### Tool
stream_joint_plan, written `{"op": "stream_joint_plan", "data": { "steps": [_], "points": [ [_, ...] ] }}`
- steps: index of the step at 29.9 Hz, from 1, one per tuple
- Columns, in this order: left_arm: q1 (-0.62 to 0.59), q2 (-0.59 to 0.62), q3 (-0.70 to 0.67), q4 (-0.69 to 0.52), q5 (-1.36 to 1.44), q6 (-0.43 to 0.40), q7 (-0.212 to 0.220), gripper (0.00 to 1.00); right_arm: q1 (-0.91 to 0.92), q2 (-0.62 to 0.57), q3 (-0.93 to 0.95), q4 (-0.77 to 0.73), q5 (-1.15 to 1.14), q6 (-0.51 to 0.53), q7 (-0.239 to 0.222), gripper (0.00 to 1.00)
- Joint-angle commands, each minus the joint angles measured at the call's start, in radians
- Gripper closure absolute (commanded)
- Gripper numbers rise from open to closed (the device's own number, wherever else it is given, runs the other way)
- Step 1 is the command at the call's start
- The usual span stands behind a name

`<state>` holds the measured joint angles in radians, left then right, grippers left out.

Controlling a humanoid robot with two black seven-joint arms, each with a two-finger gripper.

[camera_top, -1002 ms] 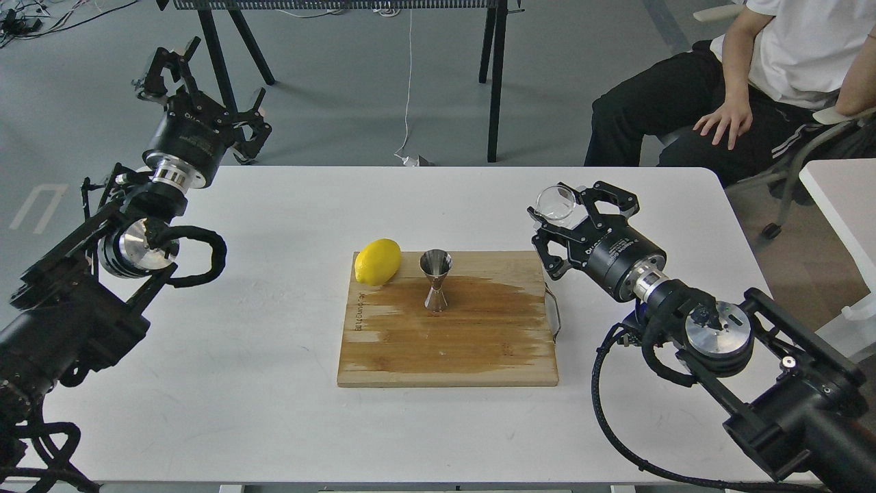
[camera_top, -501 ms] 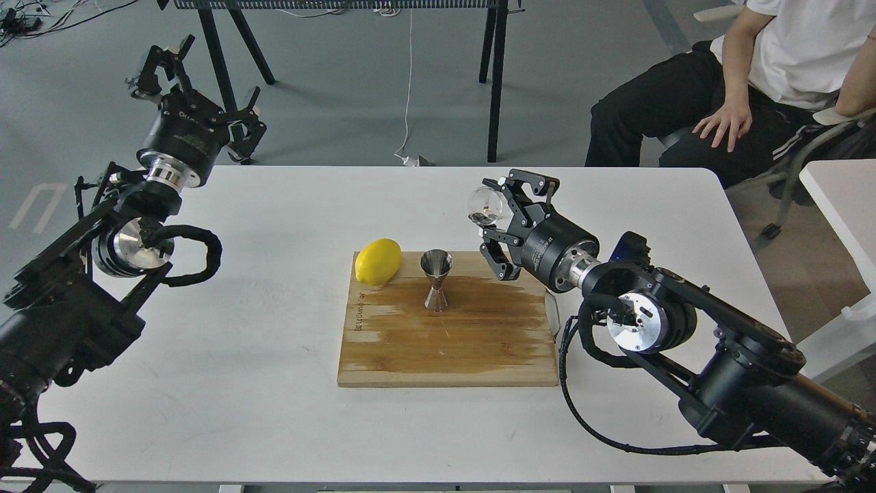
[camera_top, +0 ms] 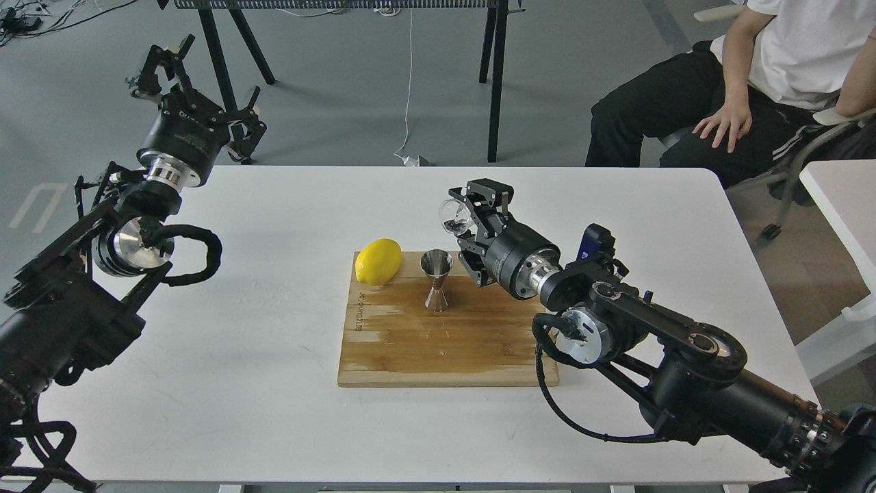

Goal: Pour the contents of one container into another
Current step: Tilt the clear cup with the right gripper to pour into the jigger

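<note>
The steel jigger (camera_top: 436,279) stands upright on the wooden cutting board (camera_top: 448,342), near its back edge. My right gripper (camera_top: 468,213) is shut on the small clear glass cup (camera_top: 454,215), holding it tipped on its side in the air just up and right of the jigger's mouth. Something dark shows inside the cup. My left gripper (camera_top: 195,92) hangs raised past the table's far left corner, fingers spread, with nothing in it.
A yellow lemon (camera_top: 378,261) lies on the board's back left corner, left of the jigger. The white table (camera_top: 239,356) carries the board. A seated person (camera_top: 753,82) is at the back right; black stand legs (camera_top: 494,82) rise behind the table.
My right gripper has carried the glass cup leftward, from over the table right of the board to close above the jigger, tipping it more. The left arm barely shifted.
</note>
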<state>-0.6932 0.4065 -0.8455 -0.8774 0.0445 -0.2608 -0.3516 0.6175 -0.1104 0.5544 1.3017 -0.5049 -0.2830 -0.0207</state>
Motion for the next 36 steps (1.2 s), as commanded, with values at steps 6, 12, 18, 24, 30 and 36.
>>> {"op": "stream_joint_plan", "data": {
  "steps": [6, 12, 18, 24, 30, 36],
  "points": [
    [0.0, 0.003, 0.0, 0.0, 0.0, 0.0, -0.001, 0.0, 0.002, 0.005, -0.04, -0.016, -0.125, -0.028, 0.007, 0.68],
    [0.0, 0.001, 0.0, 0.0, 0.0, 0.0, 0.0, 0.0, -0.001, 0.014, -0.062, -0.027, -0.214, -0.048, 0.01, 0.68],
    [0.0, 0.001, 0.0, 0.0, 0.0, -0.002, 0.0, 0.0, 0.007, 0.052, -0.111, -0.062, -0.312, -0.059, 0.012, 0.68],
    [0.001, 0.003, 0.0, 0.001, 0.0, -0.002, -0.001, 0.0, 0.01, 0.075, -0.137, -0.087, -0.337, -0.07, 0.031, 0.68],
    [0.001, 0.005, 0.0, 0.001, 0.0, -0.002, -0.004, 0.0, 0.013, 0.075, -0.14, -0.088, -0.408, -0.078, 0.031, 0.68],
    [0.001, 0.001, 0.0, 0.001, 0.0, 0.0, -0.007, 0.0, 0.013, 0.074, -0.142, -0.116, -0.464, -0.087, 0.031, 0.68]
  ]
}}
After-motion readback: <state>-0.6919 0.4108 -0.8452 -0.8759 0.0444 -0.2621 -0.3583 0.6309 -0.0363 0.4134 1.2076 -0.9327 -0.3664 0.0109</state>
